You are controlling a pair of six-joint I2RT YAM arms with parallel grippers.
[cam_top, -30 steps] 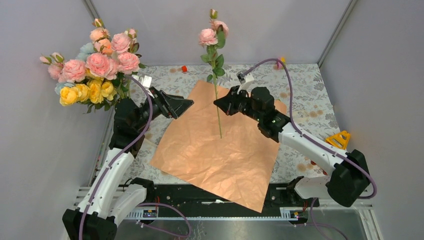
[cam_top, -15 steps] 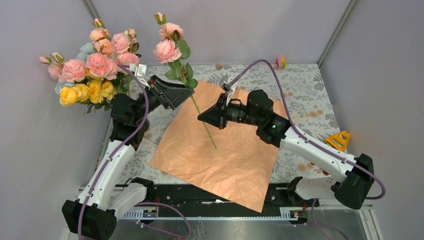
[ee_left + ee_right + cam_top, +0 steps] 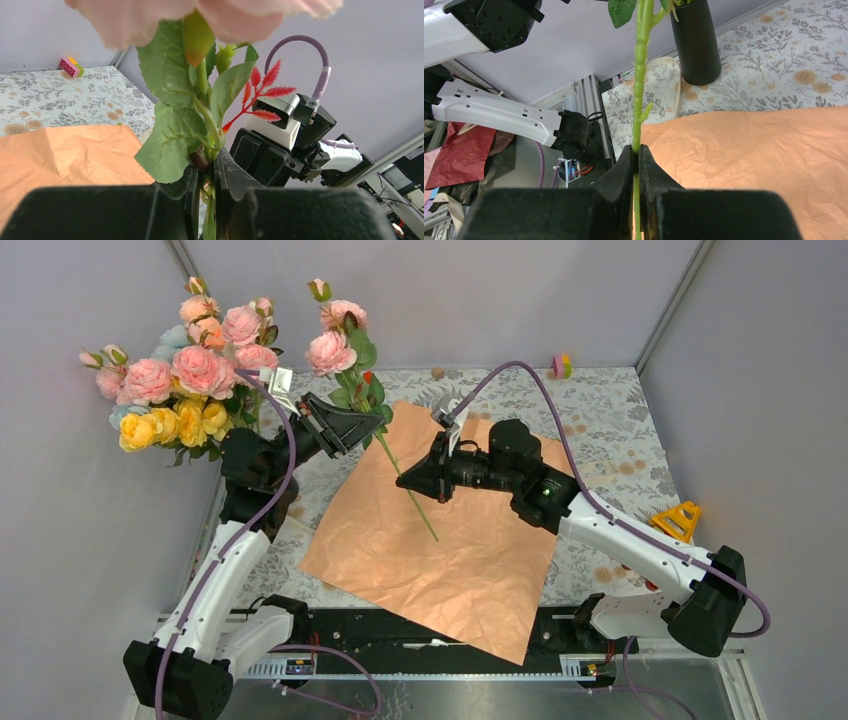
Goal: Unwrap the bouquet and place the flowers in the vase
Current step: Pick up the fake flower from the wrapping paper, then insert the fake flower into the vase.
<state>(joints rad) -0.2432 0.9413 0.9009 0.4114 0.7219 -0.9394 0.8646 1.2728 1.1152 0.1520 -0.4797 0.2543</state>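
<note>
Required checking the left gripper (image 3: 207,170), seemingly pinched on the green-stemmed pink artificial rose (image 3: 362,390), before unclamping the right gripper (image 3: 638,150) clenched below.

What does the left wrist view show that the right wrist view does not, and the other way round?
Only the left wrist view shows the blurred pink rose head, a red fern-like plastic sprig, a small pink, yellow and green toy block, and the left tool shut on the long green stem. Only the right wrist view shows the matte black cylindrical vase and the right tool shut on that stem. Both show the stem, the crinkled peach-orange paper sheet and the floral-patterned tablecloth.
</note>
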